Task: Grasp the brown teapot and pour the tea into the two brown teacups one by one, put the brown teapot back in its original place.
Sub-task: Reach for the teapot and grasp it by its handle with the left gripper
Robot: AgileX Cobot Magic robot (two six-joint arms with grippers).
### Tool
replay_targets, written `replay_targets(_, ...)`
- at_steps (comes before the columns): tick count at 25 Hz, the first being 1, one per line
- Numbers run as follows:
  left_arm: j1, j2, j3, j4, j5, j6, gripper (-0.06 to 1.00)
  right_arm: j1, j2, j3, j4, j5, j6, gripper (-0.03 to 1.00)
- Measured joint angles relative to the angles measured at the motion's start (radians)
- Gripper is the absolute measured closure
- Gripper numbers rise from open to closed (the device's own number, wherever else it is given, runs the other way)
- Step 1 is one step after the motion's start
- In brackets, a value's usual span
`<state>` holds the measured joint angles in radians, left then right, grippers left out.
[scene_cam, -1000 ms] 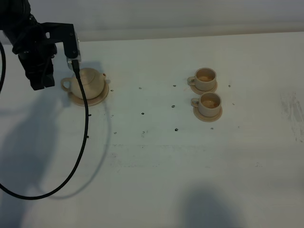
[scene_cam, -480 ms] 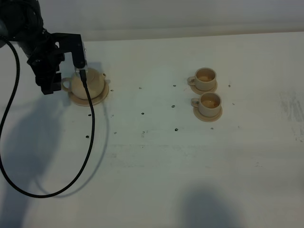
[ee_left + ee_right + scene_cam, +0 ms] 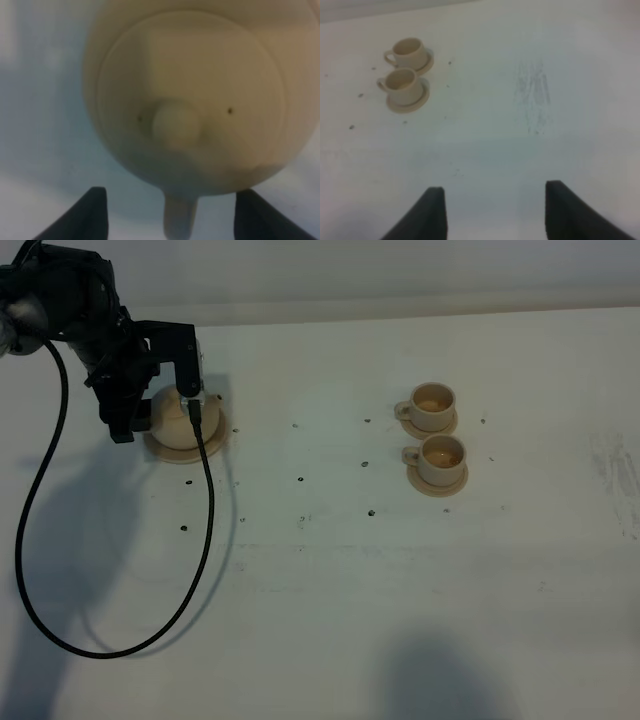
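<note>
Brown teapot is seen seated on the wide saucer at the left of the table, well apart from the two teacups on the right, whose insides look darker, as if filled.

The left gripper is held right at the pot's handle side. In the left wrist view the loop handle is seen between the two fingertips, with clear space on either side. The jaws are spread wide and nothing is gripped. The lid knob lies straight ahead of the gripper, beyond the handle.

The pot's long axis, from handle to spout, is judged to run across the table. The handle is turned outward to the left. The spout itself is hidden, but it is taken to point toward the cups. The gripper's approach is thus lined up along that axis.

The right gripper is also spread wide and empty, over bare table with the cups ahead of it. It is far from the pot, so the left arm is clearly the nearer one.
</note>
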<state>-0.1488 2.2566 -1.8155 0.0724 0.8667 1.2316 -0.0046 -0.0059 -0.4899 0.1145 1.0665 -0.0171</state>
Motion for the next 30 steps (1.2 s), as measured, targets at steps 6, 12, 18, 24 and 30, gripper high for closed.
replay_targets(6,-0.002,0.002,0.000,0.003,0.000,0.000,0.40,0.000,0.000,0.000,0.000,0.000,0.000,0.50)
replay_targets(12,-0.002,0.002,0.000,0.000,0.000,0.000,0.40,0.000,0.000,0.000,0.000,0.000,0.001,0.50)
replay_targets(18,-0.002,0.003,0.000,-0.005,0.000,0.025,0.41,0.000,0.000,0.000,0.000,0.000,0.001,0.50)
replay_targets(24,-0.002,0.018,0.000,-0.005,0.002,0.034,0.41,0.000,0.000,0.000,0.000,0.000,0.000,0.50)
replay_targets(30,-0.002,0.020,0.000,-0.013,0.003,0.047,0.41,0.000,0.000,0.000,0.000,0.000,0.000,0.50)
